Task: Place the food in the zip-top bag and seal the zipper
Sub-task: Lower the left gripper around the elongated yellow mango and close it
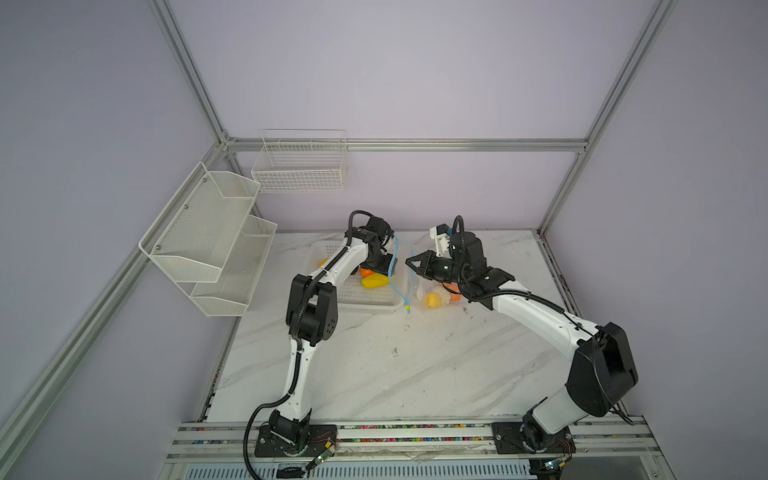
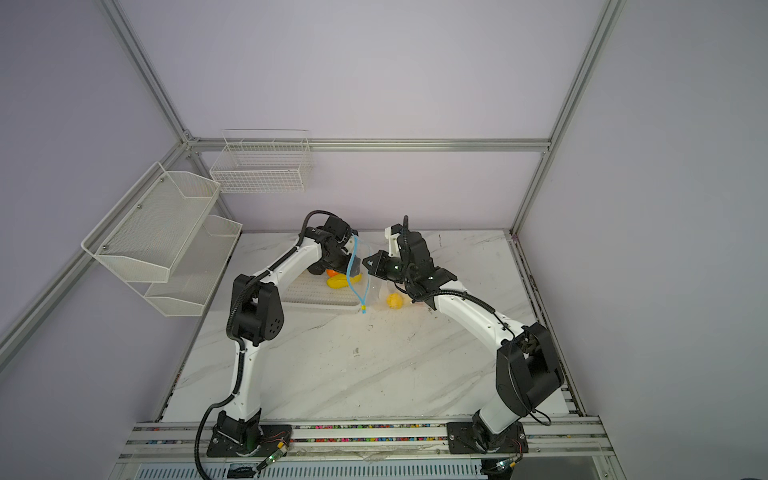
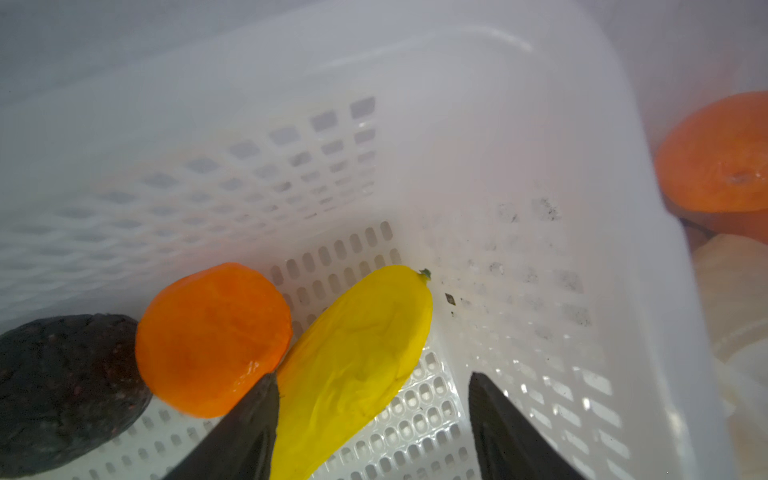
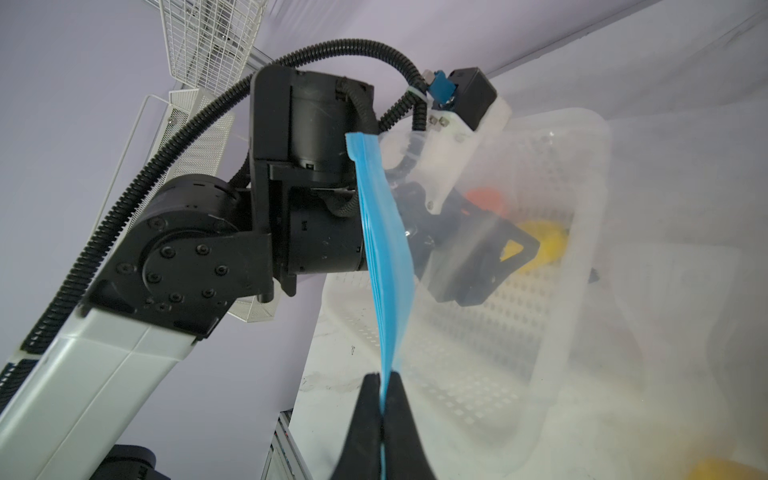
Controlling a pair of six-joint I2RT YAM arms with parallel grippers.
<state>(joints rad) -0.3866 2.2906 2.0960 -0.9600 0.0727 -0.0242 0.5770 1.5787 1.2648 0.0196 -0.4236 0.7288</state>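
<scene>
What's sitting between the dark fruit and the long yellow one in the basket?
An orange fruit, close against both the dark fruit and the long yellow one, on the white basket floor. The left wrist view shows it.
</scene>
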